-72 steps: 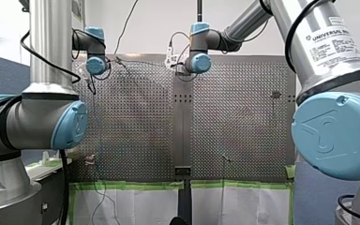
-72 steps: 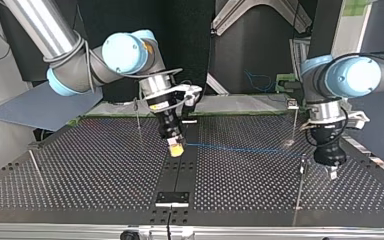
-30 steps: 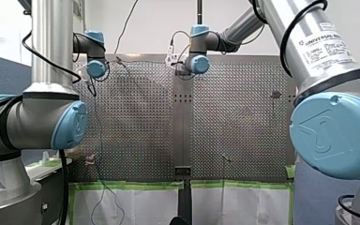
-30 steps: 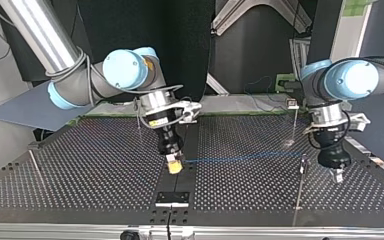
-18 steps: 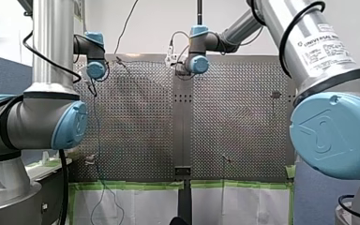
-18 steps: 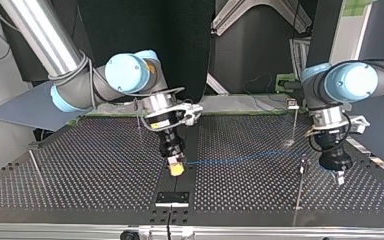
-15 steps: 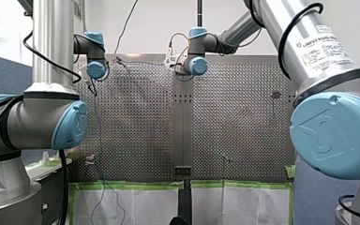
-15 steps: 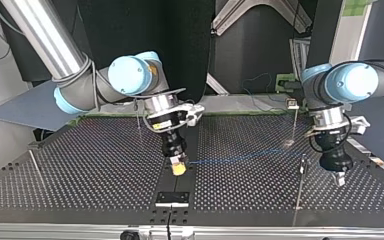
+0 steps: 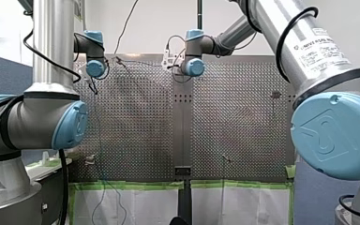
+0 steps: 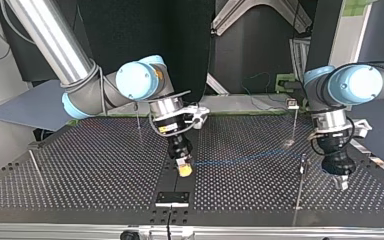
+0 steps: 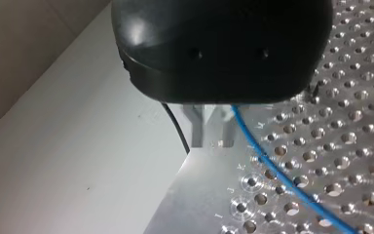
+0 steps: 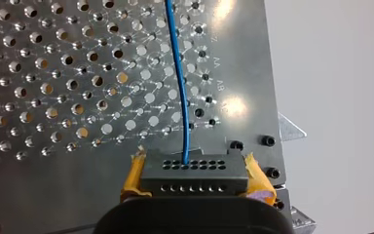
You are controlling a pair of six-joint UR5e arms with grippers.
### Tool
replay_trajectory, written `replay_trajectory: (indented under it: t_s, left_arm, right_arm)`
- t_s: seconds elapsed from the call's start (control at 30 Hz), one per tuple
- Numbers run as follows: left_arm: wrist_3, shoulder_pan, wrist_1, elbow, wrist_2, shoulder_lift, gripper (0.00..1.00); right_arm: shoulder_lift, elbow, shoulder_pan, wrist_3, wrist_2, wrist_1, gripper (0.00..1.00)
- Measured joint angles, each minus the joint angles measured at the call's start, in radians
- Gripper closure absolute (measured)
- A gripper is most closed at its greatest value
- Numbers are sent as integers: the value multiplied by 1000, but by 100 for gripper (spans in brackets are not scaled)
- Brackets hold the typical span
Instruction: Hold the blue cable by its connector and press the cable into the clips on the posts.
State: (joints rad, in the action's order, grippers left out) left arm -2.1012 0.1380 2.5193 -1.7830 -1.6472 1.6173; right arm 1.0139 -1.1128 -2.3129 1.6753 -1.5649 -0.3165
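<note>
1. One connector [image 12: 195,179] is sitting clamped between the yellow pads [image 12: 133,175] of my right gripper [image 10: 184,169]. I am gripping it by its short ends, so its long axis is lying crosswise between the pads and its holed face is looking away from me.
2. Compared with a couple of seconds ago, I am carrying it nearer to the top view's camera and slightly toward that view's right, low over the perforated table [image 10: 80,170].
3. Leaving the middle of that holed face, the blue cable [image 12: 177,83] is running straight ahead of my gripper with only a faint bow. In the top view its long axis is lying almost level across the table, from the connector toward the view's right.
4. Further along, the line is reaching the top of a thin post [image 10: 299,190]; whether it is seated there is too small to tell.
5. Just past that post, my left gripper [image 10: 341,185] is hanging lower and nearer the camera than before. The cable is passing close beside it in its wrist view, but I cannot tell whether it is gripping.
6. Judging by this, both ends are shifting together, keeping the span drawn and lining it up with the post top. The pressing-in looks not yet done, and a farther post [image 10: 294,124] is standing clear behind the line.
</note>
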Motion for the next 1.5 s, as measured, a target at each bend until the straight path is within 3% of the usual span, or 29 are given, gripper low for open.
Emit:
replay_trajectory:
  t_s: [0.17,0.33,0.43,0.47,0.5,0.57,0.63,0.97,1.2,1.5]
  left_arm:
    - [3,-2,20,0,-17,0,63]
    - [-1,-3,35,0,-4,0,60]
    - [2,-3,46,0,-2,0,45]
    - [6,-4,49,0,-2,0,28]
    - [10,-5,53,0,-2,0,28]
    - [16,-6,59,0,-2,-1,3]
    - [20,-7,68,0,-3,-1,0]
    - [69,-20,152,0,-20,-7,0]
    - [94,-26,215,-3,25,-59,0]
    - [113,-27,291,-53,33,-134,0]
  right_arm:
    - [0,6,-1,-3,0,11,100]
    - [-1,7,-1,-5,0,20,100]
    - [0,7,-1,-6,0,22,100]
    - [0,7,-1,-6,0,23,100]
    - [0,7,-1,-6,0,23,100]
    - [-1,7,-1,-6,0,24,100]
    - [0,7,-1,-6,0,25,100]
    - [-1,7,-1,-9,0,30,100]
    - [-1,7,-1,-10,0,31,100]
    - [0,10,-4,-19,0,34,100]
